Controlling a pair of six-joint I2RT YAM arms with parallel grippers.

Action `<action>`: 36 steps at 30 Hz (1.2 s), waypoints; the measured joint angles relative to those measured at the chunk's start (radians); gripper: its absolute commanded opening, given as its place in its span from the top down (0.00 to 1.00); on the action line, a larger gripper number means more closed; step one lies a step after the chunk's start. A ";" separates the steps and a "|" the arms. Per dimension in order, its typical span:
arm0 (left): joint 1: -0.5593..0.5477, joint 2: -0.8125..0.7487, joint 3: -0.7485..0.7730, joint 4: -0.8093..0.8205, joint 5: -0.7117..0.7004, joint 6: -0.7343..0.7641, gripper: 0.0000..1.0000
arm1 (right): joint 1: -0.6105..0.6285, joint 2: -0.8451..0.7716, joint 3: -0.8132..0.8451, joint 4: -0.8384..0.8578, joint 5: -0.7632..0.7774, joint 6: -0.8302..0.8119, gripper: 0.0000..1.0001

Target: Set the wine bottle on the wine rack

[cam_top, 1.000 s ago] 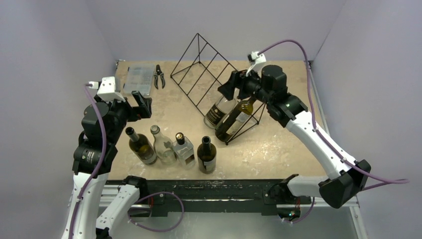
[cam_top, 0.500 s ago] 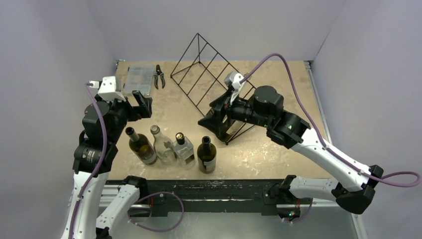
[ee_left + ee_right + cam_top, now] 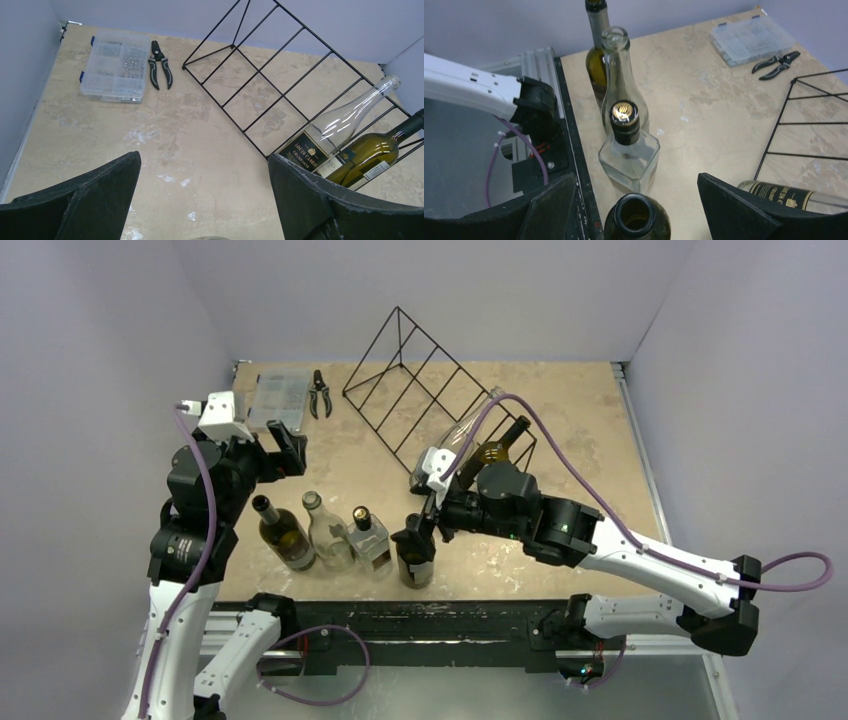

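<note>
The black wire wine rack (image 3: 425, 390) stands at the back middle of the table; it also shows in the left wrist view (image 3: 280, 85) and the right wrist view (image 3: 804, 120). A clear champagne bottle (image 3: 468, 432) and a green bottle (image 3: 497, 448) lie in its right slots, also seen in the left wrist view (image 3: 335, 125) (image 3: 375, 155). A dark open wine bottle (image 3: 415, 558) stands at the front. My right gripper (image 3: 413, 532) is open, its fingers on either side of that bottle's mouth (image 3: 637, 217), not touching. My left gripper (image 3: 290, 450) is open and empty above the table.
Left of the dark bottle stand a square clear bottle with a black cap (image 3: 368, 537), a clear bottle (image 3: 328, 532) and a dark green bottle (image 3: 283, 533). A clear parts box (image 3: 277, 398) and pliers (image 3: 320, 392) lie at the back left. The table's front rail (image 3: 574, 165) is close.
My right arm has swung from the rack, where it left the green bottle, down and left to the dark bottle at the front. The left arm has not moved.
</note>
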 measured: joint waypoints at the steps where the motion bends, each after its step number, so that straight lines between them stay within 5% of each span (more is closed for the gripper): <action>1: 0.000 0.001 0.000 0.000 0.000 0.000 0.00 | 0.016 0.000 -0.011 0.000 0.016 -0.003 0.04; 14: 0.007 0.005 0.000 0.000 0.006 -0.004 0.00 | 0.091 -0.003 -0.178 0.053 0.203 0.036 0.16; 36: 0.007 0.016 0.000 0.000 0.018 -0.005 0.00 | 0.104 -0.054 -0.213 0.050 0.264 0.114 0.89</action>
